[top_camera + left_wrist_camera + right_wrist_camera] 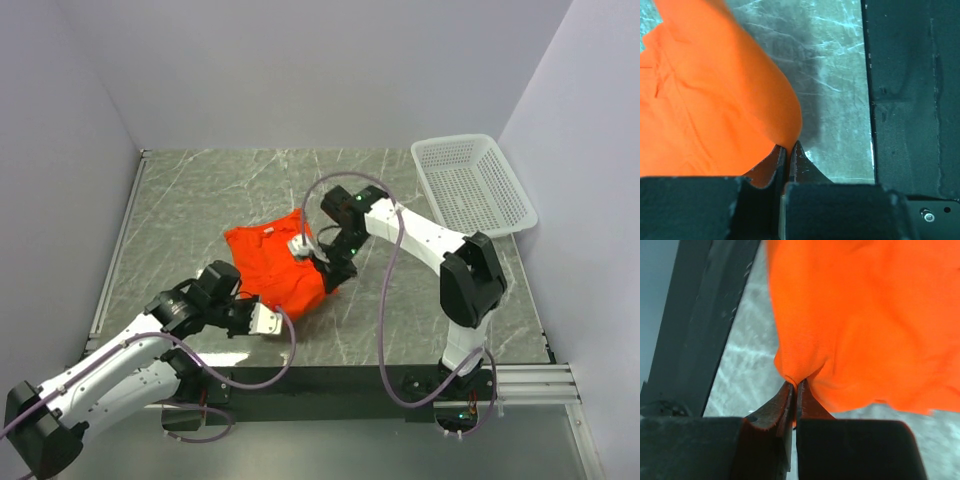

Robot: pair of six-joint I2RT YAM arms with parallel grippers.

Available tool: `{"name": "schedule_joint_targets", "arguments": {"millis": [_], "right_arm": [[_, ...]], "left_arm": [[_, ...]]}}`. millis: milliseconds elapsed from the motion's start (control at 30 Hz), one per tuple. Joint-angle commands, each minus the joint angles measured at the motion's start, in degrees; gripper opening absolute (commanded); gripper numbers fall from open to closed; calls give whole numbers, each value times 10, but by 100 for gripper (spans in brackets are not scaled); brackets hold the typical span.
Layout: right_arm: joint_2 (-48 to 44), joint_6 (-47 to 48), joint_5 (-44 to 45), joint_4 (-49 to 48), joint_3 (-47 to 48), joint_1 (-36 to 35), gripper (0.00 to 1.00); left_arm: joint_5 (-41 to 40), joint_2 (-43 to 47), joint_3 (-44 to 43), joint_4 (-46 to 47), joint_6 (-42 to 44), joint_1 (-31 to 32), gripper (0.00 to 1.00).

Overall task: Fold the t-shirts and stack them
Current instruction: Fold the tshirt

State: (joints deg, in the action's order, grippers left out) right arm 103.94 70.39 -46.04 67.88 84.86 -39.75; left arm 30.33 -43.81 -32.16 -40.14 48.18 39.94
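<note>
One bright orange-red t-shirt [272,262] lies bunched on the grey marble table, left of the middle. My left gripper [278,316] is at the shirt's near edge, shut on a pinch of the cloth. In the left wrist view the t-shirt [705,100] comes to a point right between the closed tips of the left gripper [789,146]. My right gripper [330,278] is at the shirt's right edge. Seen from the right wrist, the right gripper [796,383] is shut on a puckered fold of the t-shirt [865,315], which hangs away from the tips.
A white mesh basket [430,192] stands at the back right corner, with nothing visible in it. A black strip [915,100] runs along the table's near edge close to both grippers; the same black strip [700,315] shows in the right wrist view. Grey walls close in three sides.
</note>
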Motion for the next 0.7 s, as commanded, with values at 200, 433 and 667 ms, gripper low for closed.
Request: {"name": "schedule_joint_targets", "arguments": {"millis": [200,433,667], "right_arm": [[152,-141,4,0,288,30,0],[238,-208,24,-18,417,36,0],[245,-314,39,-134,411,49,0]], "left_arm": [[0,-116,-63,65,64,-89,0],[-13,-129,-57,142,81,-169,0],[-23,-165,-69,221,79,-227,0]]}}
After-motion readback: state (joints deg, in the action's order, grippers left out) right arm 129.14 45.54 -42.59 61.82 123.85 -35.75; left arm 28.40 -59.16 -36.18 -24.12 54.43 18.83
